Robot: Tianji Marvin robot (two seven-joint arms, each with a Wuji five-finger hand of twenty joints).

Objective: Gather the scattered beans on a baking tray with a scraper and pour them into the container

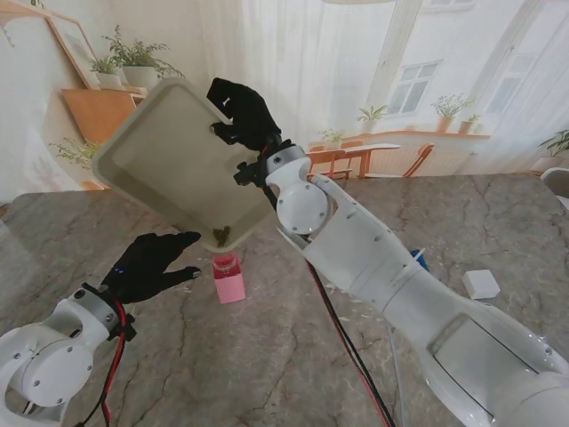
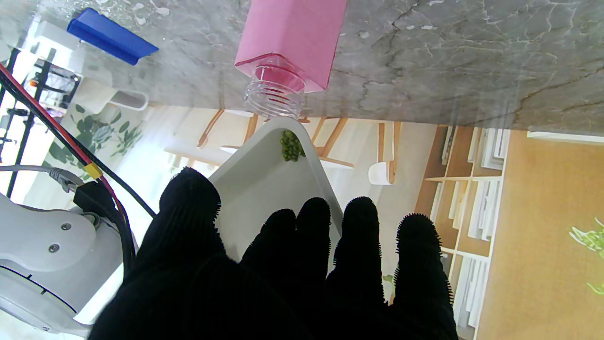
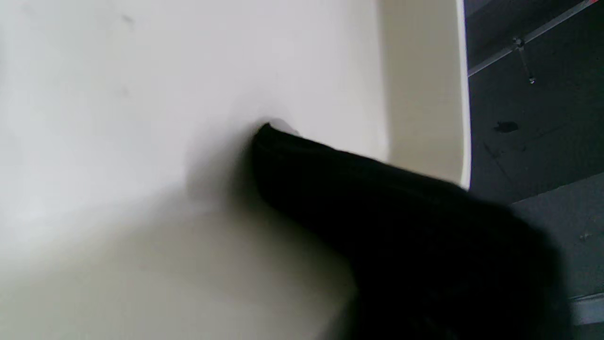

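Bright, even daylight fills the stand view, whose edges bow with wide-angle distortion. The left wrist view is sharp, with pale glare on the tabletop (image 2: 472,61). The right wrist view is blurred and washed out across the tray (image 3: 141,118), its dark glove featureless.

Tray (image 1: 169,160) smooth matt plastic; container (image 1: 229,277) clear glossy plastic, pink; table (image 1: 444,213) polished marble-look; fingers (image 2: 358,236) knitted cloth.

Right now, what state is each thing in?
Baking tray: lifted, tilted steeply, corner down over container.
Beans: piled in the low corner.
Pink container: upright, uncapped.
Right hand: shut on tray's upper edge.
Left hand: open, holding nothing.
Blue scraper: lying on table.
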